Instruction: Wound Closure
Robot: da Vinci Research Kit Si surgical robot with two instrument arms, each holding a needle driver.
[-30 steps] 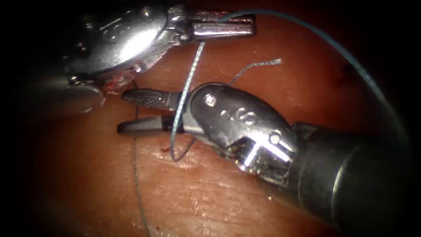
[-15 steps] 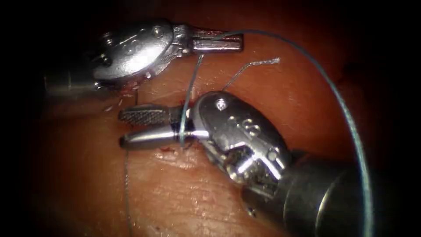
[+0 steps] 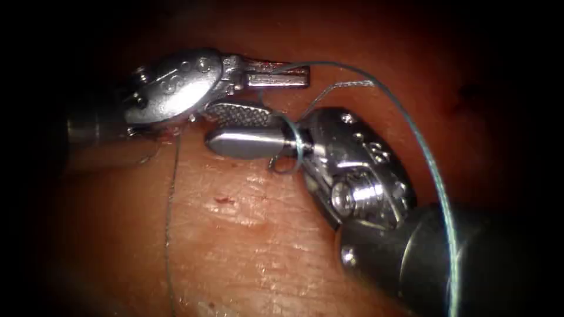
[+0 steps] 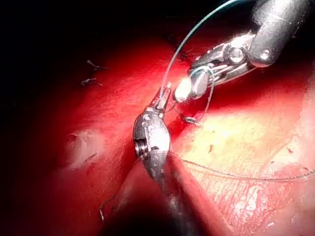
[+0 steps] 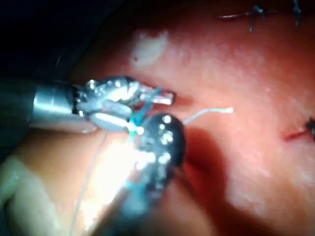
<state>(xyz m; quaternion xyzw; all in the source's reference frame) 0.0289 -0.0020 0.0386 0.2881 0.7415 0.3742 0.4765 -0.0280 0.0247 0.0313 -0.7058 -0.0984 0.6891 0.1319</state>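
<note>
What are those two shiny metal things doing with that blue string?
Two robot tools are working over a piece of tissue. The left gripper is shut on the blue thread. That thread loops around the right gripper, whose jaws are open and hold nothing. A short frayed thread end lies just beside the two tools. Another thin strand runs down across the tissue.
</note>
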